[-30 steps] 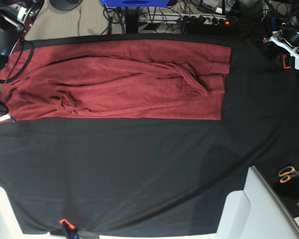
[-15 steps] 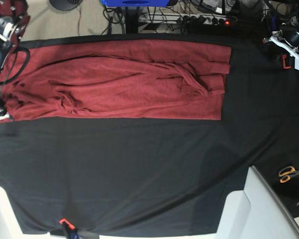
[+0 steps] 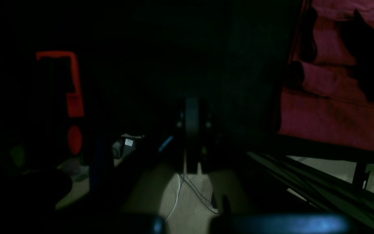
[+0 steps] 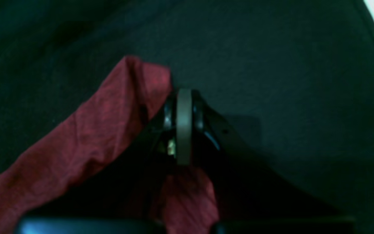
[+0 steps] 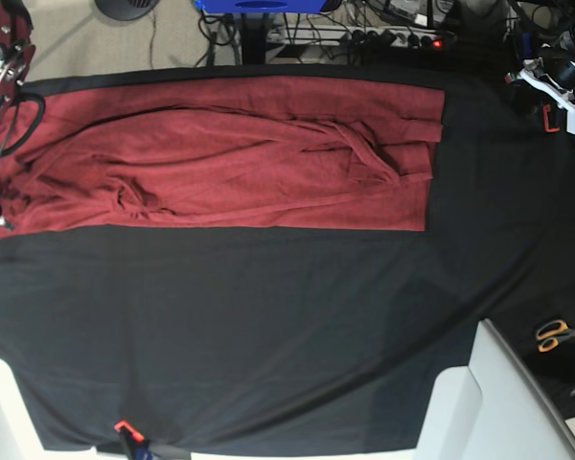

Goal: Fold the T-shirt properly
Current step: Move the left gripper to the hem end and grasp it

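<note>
My right gripper [image 4: 183, 97], clamped shut on the brick-red thin-knit T-shirt [image 5: 230, 153], has dragged its corner outward along the black-clothed counter [image 5: 268, 326], flattening it for folding.

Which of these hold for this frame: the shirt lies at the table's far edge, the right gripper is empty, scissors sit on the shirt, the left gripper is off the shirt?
1. The T-shirt lies along the far side of the black tablecloth. True.
2. The right gripper is empty. False: it is shut on the T-shirt's corner.
3. Scissors sit on the shirt. False: they lie on the tablecloth, apart from it.
4. The left gripper is off the shirt. True: it is shut, holding nothing.
</note>
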Motion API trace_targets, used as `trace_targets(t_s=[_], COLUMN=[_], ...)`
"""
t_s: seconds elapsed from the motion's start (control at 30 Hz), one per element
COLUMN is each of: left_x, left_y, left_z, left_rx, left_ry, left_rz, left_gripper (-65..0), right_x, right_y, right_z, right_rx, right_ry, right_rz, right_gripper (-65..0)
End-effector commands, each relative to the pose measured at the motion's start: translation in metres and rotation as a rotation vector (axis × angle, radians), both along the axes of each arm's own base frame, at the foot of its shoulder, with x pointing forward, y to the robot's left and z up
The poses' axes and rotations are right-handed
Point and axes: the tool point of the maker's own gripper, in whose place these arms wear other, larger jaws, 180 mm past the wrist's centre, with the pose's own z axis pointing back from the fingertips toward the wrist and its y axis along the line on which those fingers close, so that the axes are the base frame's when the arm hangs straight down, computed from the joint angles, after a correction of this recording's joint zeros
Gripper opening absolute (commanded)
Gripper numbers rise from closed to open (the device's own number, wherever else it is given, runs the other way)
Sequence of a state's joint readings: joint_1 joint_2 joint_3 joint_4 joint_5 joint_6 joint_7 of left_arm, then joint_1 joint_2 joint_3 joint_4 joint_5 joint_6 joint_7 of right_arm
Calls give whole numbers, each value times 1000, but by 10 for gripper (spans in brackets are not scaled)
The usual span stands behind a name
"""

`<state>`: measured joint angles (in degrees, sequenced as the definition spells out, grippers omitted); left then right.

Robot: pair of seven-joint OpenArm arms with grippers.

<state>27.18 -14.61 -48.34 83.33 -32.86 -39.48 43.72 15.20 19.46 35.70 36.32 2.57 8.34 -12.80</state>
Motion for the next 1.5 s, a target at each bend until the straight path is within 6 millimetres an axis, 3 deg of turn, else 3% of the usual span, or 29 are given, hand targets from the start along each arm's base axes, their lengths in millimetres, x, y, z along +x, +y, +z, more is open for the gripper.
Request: trace_targets(t_s=[0.0,0.07,0.2,0.3,0.43,0.53,0.7,0.77,0.9,1.03,1.23,1.47], left_x=[5,6,8,12,24,33,63,74,85,87,89,83], left_y=[7,6,6,4,2,-6,-46,-70,-99,-116,-129,-172], left_z=[10,11,14,14,16,21,20,11,-5,-26,-40,-62], left_rx=[20,22,22,15,-2,-55,-171,-222,-304,-365,-410,-482], left_ry=[-32,-35,-45,-57,-88,-140,-190,-186,-176,-133,-109,-83], left_rz=[-9,-11,-13,-11,0,14,-58,-98,-111,-110,-111,-168], left_gripper=[-650,-650,-650,-446,-148,-12,0,-5,-7,-7,-7,-61], right_x=[16,14,1,-12,-35,-47,-59,-60,-60,-54,-54,-54], right_y=[-19,-21,1,27,51,60,65,65,69,82,83,82], right_z=[28,39,61,66,49,35,14,11,10,9,8,8], right_rx=[-62,-99,-186,-204,-172,-147,-109,-103,-90,-55,-52,-54], right_ry=[-70,-95,-162,-187,-157,-128,-79,-72,-73,-88,-87,-87], right_rz=[-8,4,63,99,108,109,101,100,127,201,204,204], right_gripper=[-650,-650,-650,-650,-650,-650,-650,-650,-650,-650,-650,-650])
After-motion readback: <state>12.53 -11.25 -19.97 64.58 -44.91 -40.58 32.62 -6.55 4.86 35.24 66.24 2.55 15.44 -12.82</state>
